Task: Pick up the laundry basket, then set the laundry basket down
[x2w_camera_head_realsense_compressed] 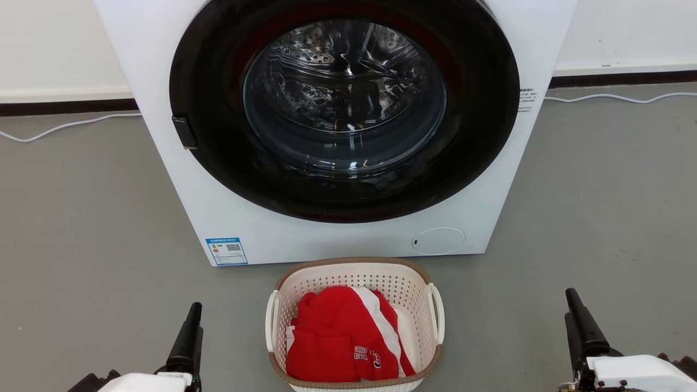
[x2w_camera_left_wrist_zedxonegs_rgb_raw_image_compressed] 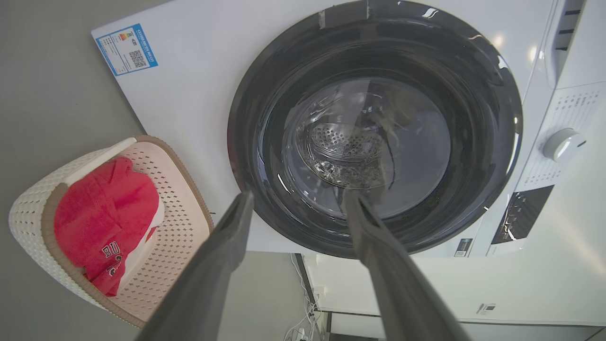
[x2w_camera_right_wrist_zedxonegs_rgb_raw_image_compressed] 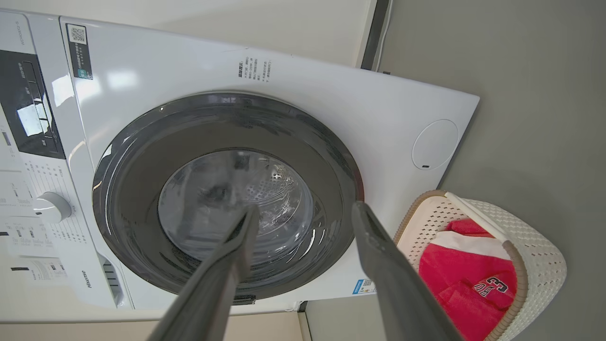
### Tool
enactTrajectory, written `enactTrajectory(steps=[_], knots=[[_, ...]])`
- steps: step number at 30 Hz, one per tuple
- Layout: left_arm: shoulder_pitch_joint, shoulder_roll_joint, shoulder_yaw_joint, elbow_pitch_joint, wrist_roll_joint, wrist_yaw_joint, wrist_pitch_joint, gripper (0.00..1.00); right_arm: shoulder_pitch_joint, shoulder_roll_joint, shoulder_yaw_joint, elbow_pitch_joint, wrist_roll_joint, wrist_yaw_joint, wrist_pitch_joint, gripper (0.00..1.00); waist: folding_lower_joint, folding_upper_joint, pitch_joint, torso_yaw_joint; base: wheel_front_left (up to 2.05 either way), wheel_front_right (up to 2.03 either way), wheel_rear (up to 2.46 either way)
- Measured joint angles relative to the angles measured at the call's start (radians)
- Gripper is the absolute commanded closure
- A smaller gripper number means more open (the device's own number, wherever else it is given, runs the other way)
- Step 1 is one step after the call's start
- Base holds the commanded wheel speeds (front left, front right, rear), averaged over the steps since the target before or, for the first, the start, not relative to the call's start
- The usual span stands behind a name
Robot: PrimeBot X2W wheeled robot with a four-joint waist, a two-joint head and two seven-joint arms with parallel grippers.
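While the left gripper hangs spread wide and empty, the laundry basket sits on the floor to its right, between both grippers and touching neither, holding red clothes, just before the washer; the right gripper is likewise spread, holding nothing.

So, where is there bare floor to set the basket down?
Bare grey floor lies left of the laundry basket, toward the left pincer, and right of it, toward the right pincer. Crowded: only a narrow strip separates the basket from the washer.
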Motion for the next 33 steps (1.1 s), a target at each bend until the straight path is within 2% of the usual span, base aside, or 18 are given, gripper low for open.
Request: enactTrajectory(steps=[33], knots=[[-0.005,-0.001,0.038,0.006,0.453,0.000,-0.093,0.00,-0.004,-0.033,0.033,-0.023,-0.528,0.001,-0.094,0.00,-0.0001,0.0000,0.000,0.000,0.00,0.00,0.00]])
